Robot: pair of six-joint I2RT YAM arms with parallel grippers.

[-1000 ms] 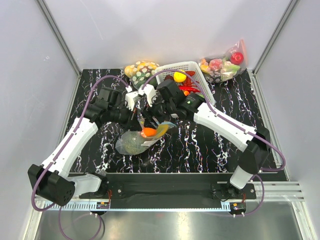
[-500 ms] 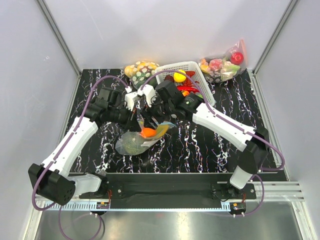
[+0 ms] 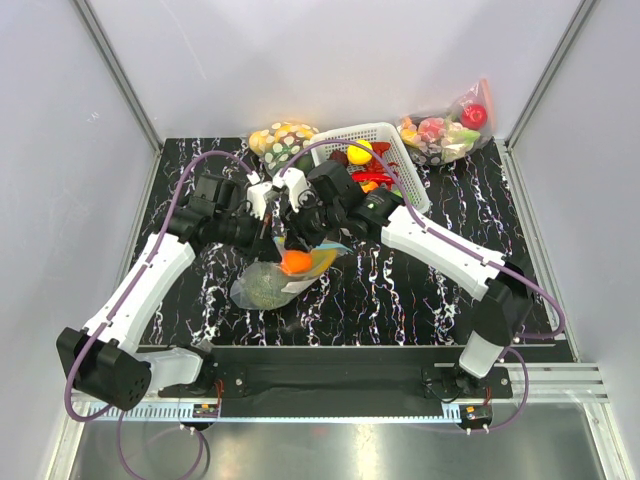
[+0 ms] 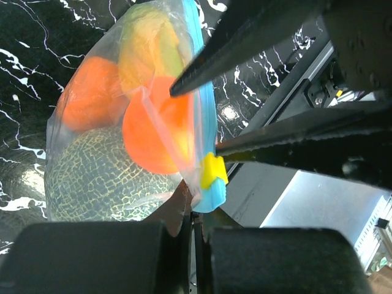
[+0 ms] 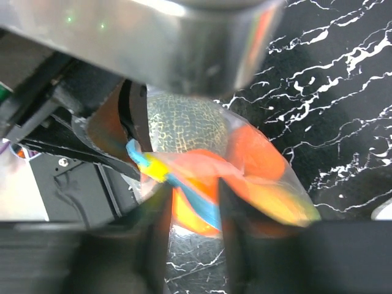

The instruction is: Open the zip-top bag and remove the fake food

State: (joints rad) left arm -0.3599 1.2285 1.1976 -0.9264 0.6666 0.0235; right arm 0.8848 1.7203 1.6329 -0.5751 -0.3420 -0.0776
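Left claw pinching zip-top bag, right claw part-open astride it, basket behind

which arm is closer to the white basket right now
Right. The right arm runs along the front-left side of the white basket, with its wrist just in front of it. The left arm reaches the zip-top bag from the left, farther off.

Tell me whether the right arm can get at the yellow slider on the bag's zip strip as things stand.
Probably yes. The right tool straddles the zip strip with jaws apart, the yellow slider just beside one finger. The left tool pinches a corner of the zip-top bag; nothing stands between.
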